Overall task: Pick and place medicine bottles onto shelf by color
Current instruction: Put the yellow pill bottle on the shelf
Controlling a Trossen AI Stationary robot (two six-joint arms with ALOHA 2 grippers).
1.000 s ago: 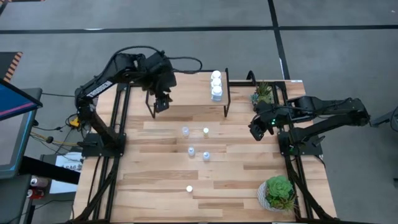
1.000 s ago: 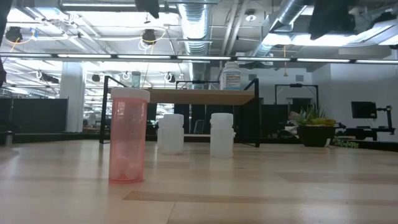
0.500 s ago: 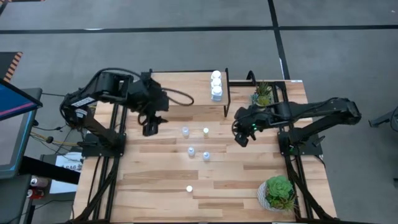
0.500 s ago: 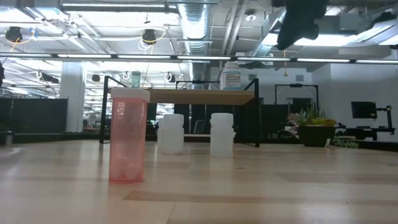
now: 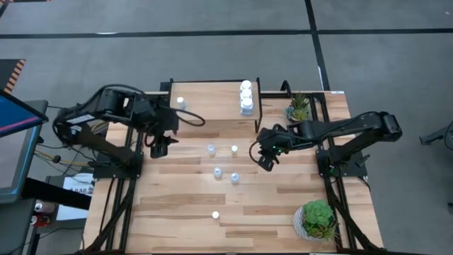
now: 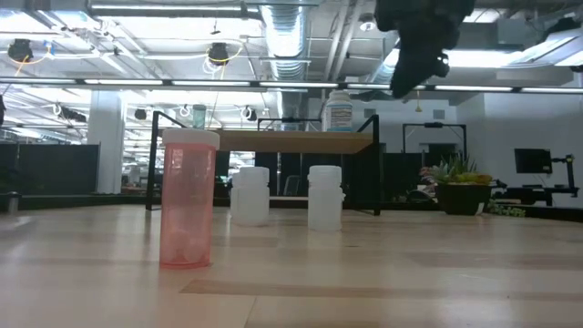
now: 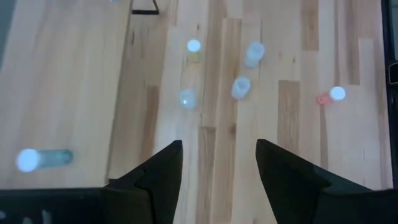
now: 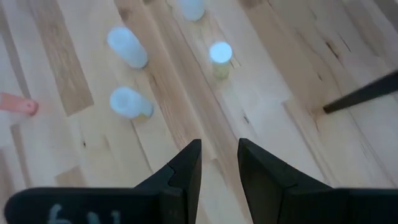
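Jaws of both grippers stand apart, empty: left gripper (image 5: 159, 147) beside the shelf (image 5: 212, 103), right gripper (image 5: 265, 160) above bench (image 5: 184, 212), bottles (image 8: 127, 101) ahead of its jaws.

Left gripper (image 5: 157, 147), empty w/ fingers apart, has withdrawn from over the shelf (image 5: 212, 106) to the table's left edge. 1 small bottle (image 5: 180, 102) now stands on the shelf's left part, uncovered by the arm. Right gripper (image 5: 263, 160), fingers apart, has advanced from the right side toward table centre, near the yellowish bottle (image 5: 234, 150).
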